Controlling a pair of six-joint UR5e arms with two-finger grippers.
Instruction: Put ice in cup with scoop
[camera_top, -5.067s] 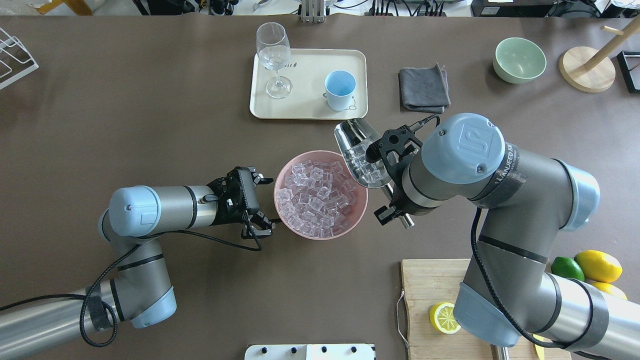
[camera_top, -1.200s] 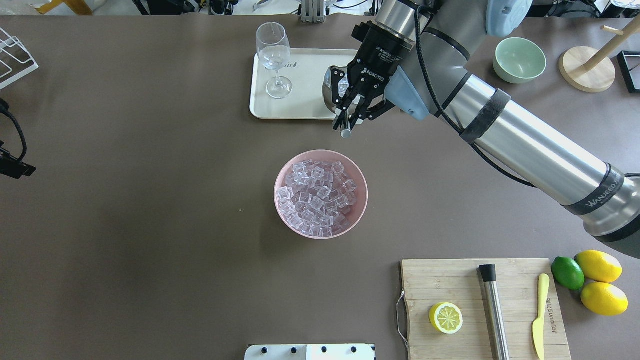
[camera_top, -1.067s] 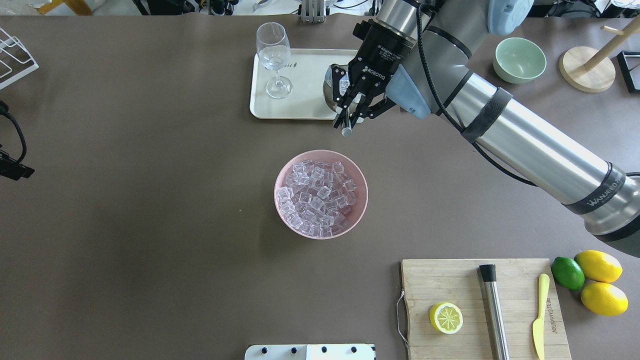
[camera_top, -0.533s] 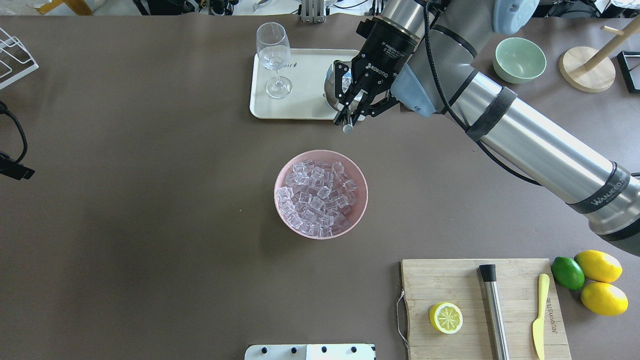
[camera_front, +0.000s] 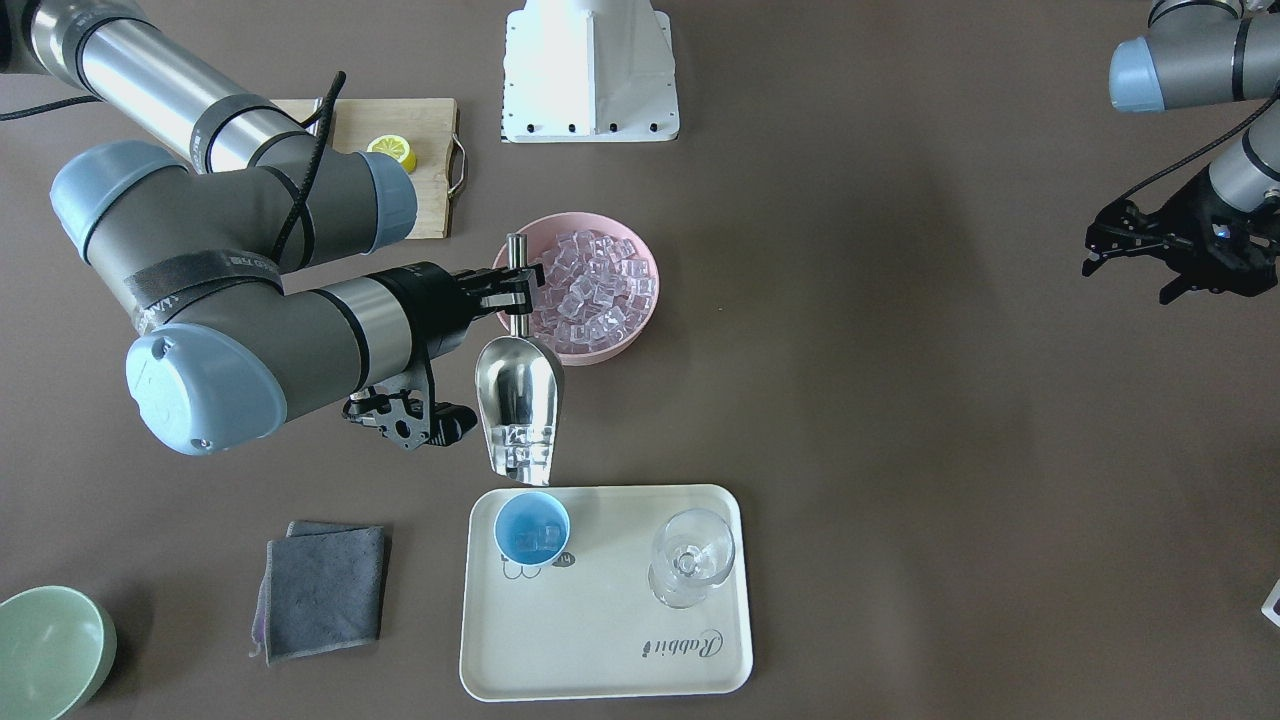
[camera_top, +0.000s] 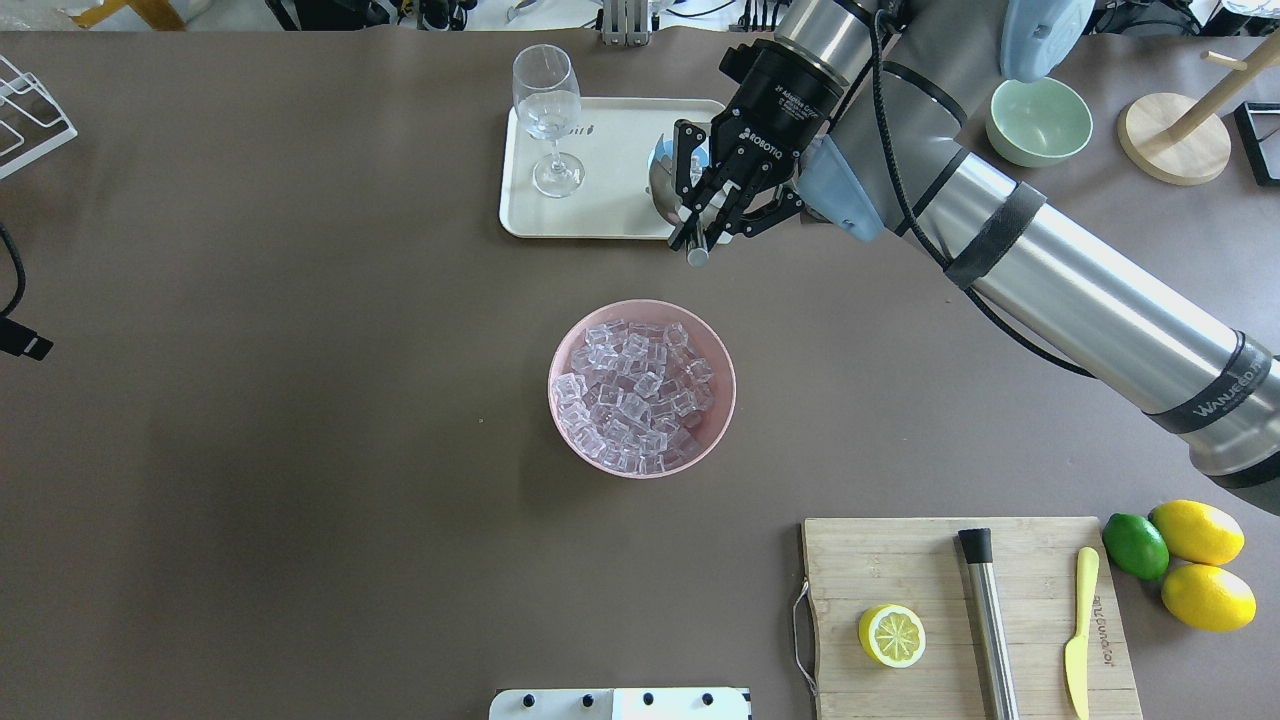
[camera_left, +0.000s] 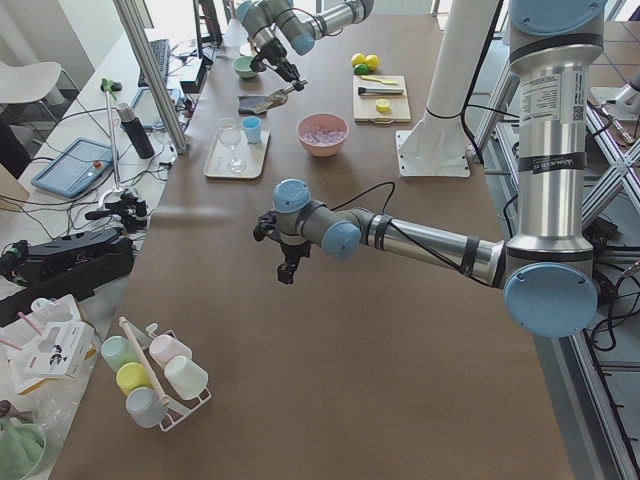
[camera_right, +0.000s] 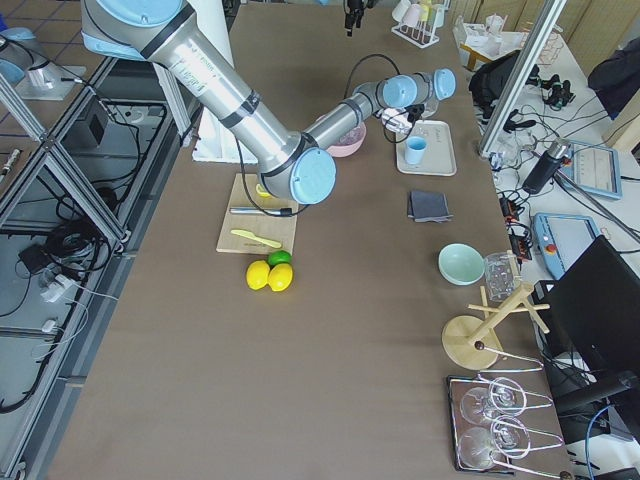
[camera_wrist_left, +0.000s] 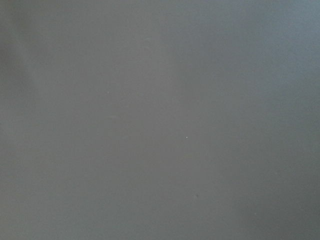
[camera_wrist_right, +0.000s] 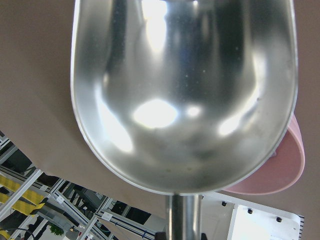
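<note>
Holding: the right hand (camera_front: 519, 287) is clamped on the thin handle of the scoop (camera_front: 519, 398), one finger on each side of the rod, whose end pokes out past them.
Scoop: it hangs in the air, tilted, handle toward the pink bowl (camera_front: 604, 357) and open lip down toward the cup (camera_front: 531, 529); the wrist view is filled by its shiny hollow inside (camera_wrist_right: 184, 90).
Ice in the scoop: a few clear cubes (camera_front: 518, 447) sit at the low lip end.
Cup: it stands upright on the corner of the cream tray (camera_front: 600, 662) nearest the scoop, just below the lip, with some ice cubes (camera_front: 544, 539) lying inside it.
Ice in the bowl: a heap of cubes (camera_top: 633, 396) fills the pink bowl, which stands mid-desk, between the tray and the robot's base.
Tray: a stemmed glass (camera_front: 689, 557) stands beside the cup, apart from it.
Left hand: the left hand (camera_front: 1127, 268) hangs over bare desk (camera_wrist_left: 160, 120) well apart from everything, fingers spread and gripping nothing.
Further out: a folded grey cloth (camera_front: 320, 590) lies beside the tray, a green bowl (camera_front: 45, 650) beyond it, and a cutting board (camera_top: 900, 565) carries half a lemon (camera_top: 890, 636).
</note>
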